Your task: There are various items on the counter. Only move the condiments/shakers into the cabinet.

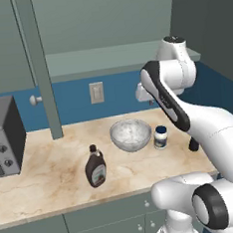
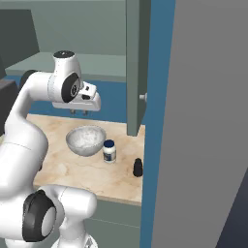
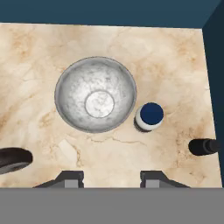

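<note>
**Desk:** Three condiments and a bowl on the table, correct?

**Photographer:** Correct. A dark brown labelled syrup bottle with a narrow neck [image 1: 95,168] stands toward the front of the long beige marbled stone table [image 1: 48,169]. A short white jar with a dark blue lid [image 1: 160,137] sits just beside a grey marbled bowl [image 1: 130,134], and a small slim black shaker [image 2: 138,167] stands near the table's right end. None is yet on the flat pale shelf of the grey-green wall cabinet [image 1: 98,60].

**Desk:** Where is the gripper?

**Photographer:** The white arm's two-finger gripper [image 2: 79,112] hangs above the bowl, pointing straight down, holding nothing. Its fingertips stand apart with bare stone between them in the hand view.

**Desk:** Which item is nearest?

**Photographer:** Judging from the hand view, the jar [image 3: 148,116]: it lies right of the bowl [image 3: 95,94], upright, lid facing the camera. The shaker [image 3: 204,146] is farther right.

**Desk:** Anything unclear?

**Photographer:** The syrup bottle [image 3: 13,159] is cut off at the hand view's left edge. From the left, the arm partly hides the shaker.
</note>
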